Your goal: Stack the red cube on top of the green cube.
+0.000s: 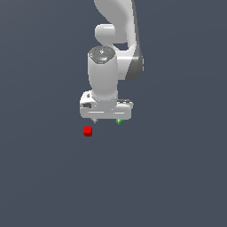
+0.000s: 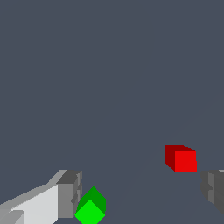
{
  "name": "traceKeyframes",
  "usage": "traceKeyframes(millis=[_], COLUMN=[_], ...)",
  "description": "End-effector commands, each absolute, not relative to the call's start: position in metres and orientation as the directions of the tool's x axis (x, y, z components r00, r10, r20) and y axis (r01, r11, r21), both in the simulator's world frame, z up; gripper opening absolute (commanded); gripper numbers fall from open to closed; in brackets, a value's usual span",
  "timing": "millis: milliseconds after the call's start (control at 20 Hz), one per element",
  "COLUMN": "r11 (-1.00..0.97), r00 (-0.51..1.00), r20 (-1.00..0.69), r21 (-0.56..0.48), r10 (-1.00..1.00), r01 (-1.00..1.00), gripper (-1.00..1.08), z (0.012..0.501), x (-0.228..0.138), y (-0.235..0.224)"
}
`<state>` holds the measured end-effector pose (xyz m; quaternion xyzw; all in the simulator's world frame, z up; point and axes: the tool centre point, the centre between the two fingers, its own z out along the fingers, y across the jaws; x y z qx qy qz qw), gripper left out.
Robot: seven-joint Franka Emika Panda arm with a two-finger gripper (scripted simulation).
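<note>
Claw (image 1: pixel 106 120) is hovering wide open, gripping nothing; the green cube (image 2: pixel 90 207) is sitting just beside 1 finger (image 2: pixel 69 194), the red cube (image 1: pixel 88 131) lying apart from it.

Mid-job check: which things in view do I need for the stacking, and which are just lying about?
For the job:
- red cube, loose on the floor, not gripped
- green cube, mostly hidden behind the gripper in the exterior view
- gripper, jaws apart, holding nothing

Lying about:
- nothing else shows; only the plain grey floor
</note>
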<state>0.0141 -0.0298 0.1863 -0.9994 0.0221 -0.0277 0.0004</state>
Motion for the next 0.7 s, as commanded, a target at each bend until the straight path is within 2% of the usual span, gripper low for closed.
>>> traceKeyframes(millis=[0,300,650], r11=[-0.999,-0.999,-0.999], r00=[0.997,0.998,0.998], r20=[0.055,0.049,0.026], r21=[-0.002,-0.002,-0.001], r10=[-0.044,-0.045,-0.049], r01=[-0.044,-0.045,-0.049], gripper=[1.00,1.00,1.00], z=[0.186,0.173,0.126], x=[0.014,0.009,-0.010], y=[-0.030,-0.043,-0.091])
